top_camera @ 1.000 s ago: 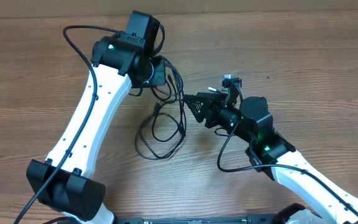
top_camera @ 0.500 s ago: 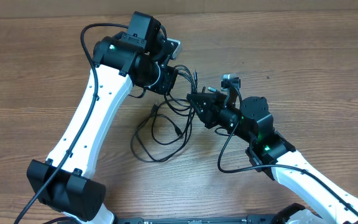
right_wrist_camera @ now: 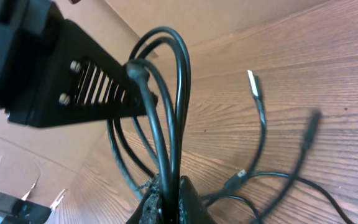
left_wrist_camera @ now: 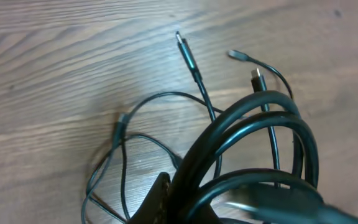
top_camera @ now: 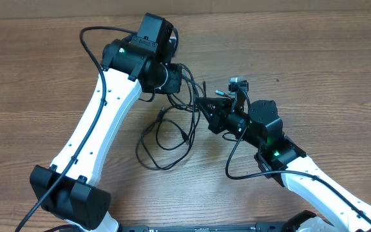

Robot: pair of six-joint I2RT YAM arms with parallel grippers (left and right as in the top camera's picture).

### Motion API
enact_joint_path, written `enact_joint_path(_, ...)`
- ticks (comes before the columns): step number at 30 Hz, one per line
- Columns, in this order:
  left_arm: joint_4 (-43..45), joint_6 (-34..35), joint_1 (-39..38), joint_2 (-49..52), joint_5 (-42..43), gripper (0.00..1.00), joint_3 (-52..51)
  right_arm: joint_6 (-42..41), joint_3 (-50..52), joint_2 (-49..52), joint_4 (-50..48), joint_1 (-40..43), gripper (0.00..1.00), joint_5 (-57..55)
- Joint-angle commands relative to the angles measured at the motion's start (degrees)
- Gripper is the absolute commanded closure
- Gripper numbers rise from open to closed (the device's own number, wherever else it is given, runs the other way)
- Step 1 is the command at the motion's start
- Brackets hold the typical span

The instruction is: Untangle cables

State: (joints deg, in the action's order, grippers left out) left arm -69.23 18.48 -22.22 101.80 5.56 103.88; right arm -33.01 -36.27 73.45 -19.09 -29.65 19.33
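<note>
Overhead, the cables point(top_camera: 166, 138) are seen as thin black loops lying slack on the wooden table point(top_camera: 314, 58), between the two white arms. From those loops several strands are raised off the table and drawn away from the robot, to the spot where the grippers meet. The right gripper point(top_camera: 203, 106) is closed on a few strands, which are shown pinched between its fingers in its wrist view. The left gripper point(top_camera: 176, 76) is placed just beyond it, with strands looped over one finger (it is closed). The short raised stretch is strung slantwise between the two grippers. The slack loops lie nearer the right gripper, on its left side. Three small plug ends point(left_wrist_camera: 180, 38) are shown lying free on the table. No brand, label or writing can be read.
</note>
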Motion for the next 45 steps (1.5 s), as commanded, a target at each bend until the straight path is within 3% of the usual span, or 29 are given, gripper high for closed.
enact_joint_path(1, 1.0, 10.9, 1.5, -0.6, -7.7, 0.96, 0.9, 0.1, 0.5, -0.5, 0.8, 0.1, 0.96, 1.3)
enact_joint_path(7, 0.7, 12.8, 2.1, -0.6, -7.7, 0.96, 0.9, 0.1, 0.5, -0.5, 0.8, 0.1, 0.96, 1.3)
enact_joint_path(8, 0.5, 12.3, 2.1, -0.6, -7.6, 0.96, 0.9, 0.1, 0.5, -0.5, 0.8, 0.1, 0.91, 1.3)
enact_joint_path(9, 0.5, 10.3, 2.1, -0.6, -7.5, 0.96, 0.9, 0.1, 0.5, -0.5, 0.9, 0.1, 0.76, 1.3)
enact_joint_path(12, -0.7, 3.0, 2.1, -0.6, -7.5, 0.96, 0.9, 0.1, 0.5, -0.5, 1.5, 0.1, 0.45, 1.3)
enact_joint_path(15, -1.6, 0.3, 2.1, -0.7, -7.5, 0.96, 0.9, 0.3, 0.5, -0.5, 2.4, 0.2, 0.25, 1.3)
enact_joint_path(20, -3.0, -4.8, 2.1, -0.9, -7.4, 0.96, 1.2, 2.1, 0.5, -0.5, 2.6, 0.2, 0.02, 1.3)
enact_joint_path(25, -3.6, -9.5, 2.1, -3.2, -7.1, 0.96, 3.4, 3.4, 0.5, -0.5, 2.6, 0.2, 0.00, 1.4)
enact_joint_path(40, 0.7, -9.5, 2.1, -15.8, 0.0, 0.96, 9.3, 3.3, 0.5, -0.5, -1.8, 0.1, 0.00, 9.5)
enact_joint_path(45, 1.8, -9.6, 2.1, -18.9, -12.8, 0.96, 9.7, 3.3, 0.5, -0.5, -1.5, 0.1, 0.00, 9.5)
